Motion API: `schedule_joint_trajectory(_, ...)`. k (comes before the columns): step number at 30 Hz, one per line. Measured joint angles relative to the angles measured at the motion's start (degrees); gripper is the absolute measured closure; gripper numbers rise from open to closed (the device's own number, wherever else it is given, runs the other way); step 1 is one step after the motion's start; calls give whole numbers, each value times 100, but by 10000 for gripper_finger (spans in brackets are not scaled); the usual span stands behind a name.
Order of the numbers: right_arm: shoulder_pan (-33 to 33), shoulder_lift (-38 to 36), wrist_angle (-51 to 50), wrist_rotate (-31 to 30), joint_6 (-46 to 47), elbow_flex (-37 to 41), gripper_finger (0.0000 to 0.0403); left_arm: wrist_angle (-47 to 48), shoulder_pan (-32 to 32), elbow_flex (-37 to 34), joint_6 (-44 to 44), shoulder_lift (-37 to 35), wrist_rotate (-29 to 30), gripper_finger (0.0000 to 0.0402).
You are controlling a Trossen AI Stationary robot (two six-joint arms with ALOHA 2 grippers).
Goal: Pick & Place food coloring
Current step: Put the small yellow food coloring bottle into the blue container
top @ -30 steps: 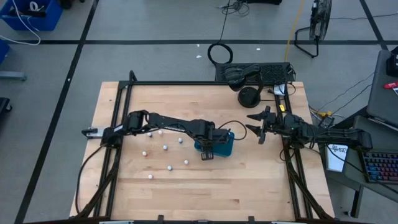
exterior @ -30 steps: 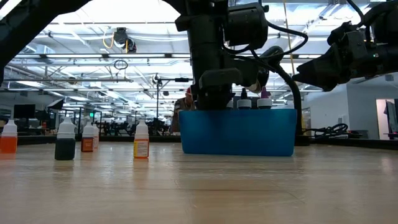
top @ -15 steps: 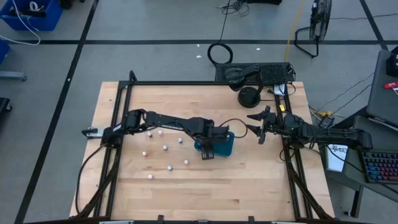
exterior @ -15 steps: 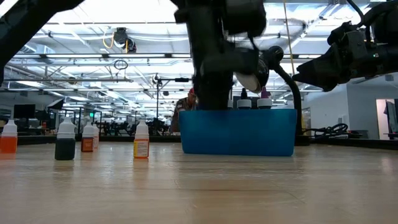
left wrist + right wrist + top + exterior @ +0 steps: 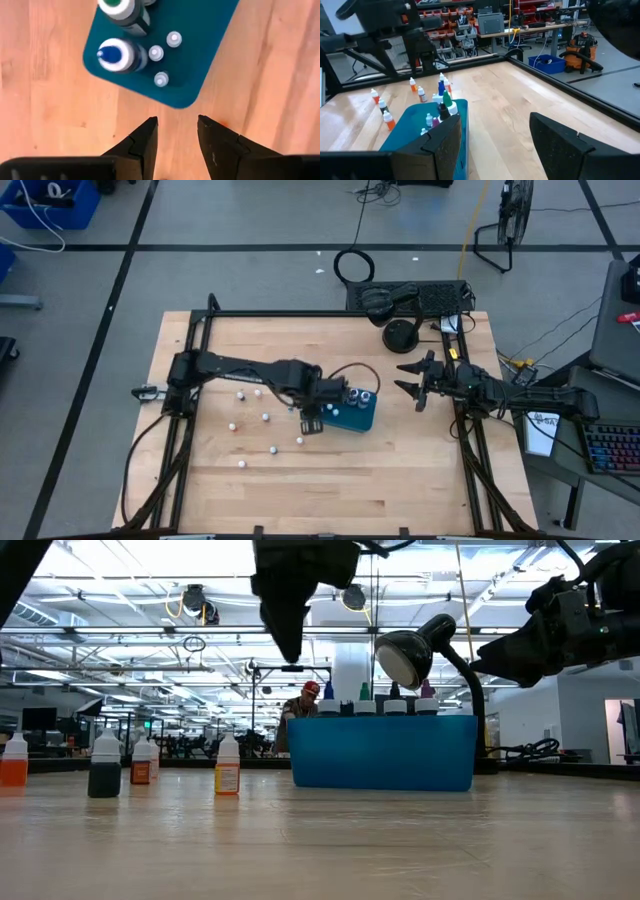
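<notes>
Teal box (image 5: 350, 412) is our landmark: it already holds several bottles, including three tiny white-capped food coloring bottles (image 5: 156, 52) next to two bigger ones with a blue tip (image 5: 117, 54) and a green cap (image 5: 122, 8). Loose bottles (image 5: 265, 417) sit on the table (image 5: 400, 480) well left of the box; low view shows an orange one (image 5: 13, 762), a dark one (image 5: 104, 765) and a yellow one (image 5: 228, 766) upright there. Left gripper (image 5: 176, 131) hangs above the table just off the box's left edge, fingers spread, nothing between them. Right gripper (image 5: 495, 135) waits right of the box, also spread and empty. We read the step in hand as going for the next loose bottle. To do it well: we pick the one nearest the box, come straight down over its cap, centre the body between the fingers, and close low on the body, not on the cap. Neighbours stand close, so we keep finger spread modest to avoid tipping them. Drop spot: the free floor of the box, clear of bottles already in.
</notes>
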State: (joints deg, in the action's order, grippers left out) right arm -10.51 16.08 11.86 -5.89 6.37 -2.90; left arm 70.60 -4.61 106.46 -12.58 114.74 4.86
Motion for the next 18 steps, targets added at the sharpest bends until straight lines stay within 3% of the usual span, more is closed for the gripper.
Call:
schedule_joint_trajectory(5,-1,2,-7,0,0,1,179,-87,-177,-602,-426,-131,259,258)
schedule_joint_trajectory(10,-1,2,-5,0,0,1,179,-462,-451,-1191,-634,-123,-221,256)
schedule_joint_trajectory(14,-1,2,-7,0,0,0,179,-783,-735,-1631,-668,-119,-479,238)
schedule_joint_trajectory(18,-1,2,-7,0,-2,0,179,-1070,-974,-1924,-781,-125,-266,211)
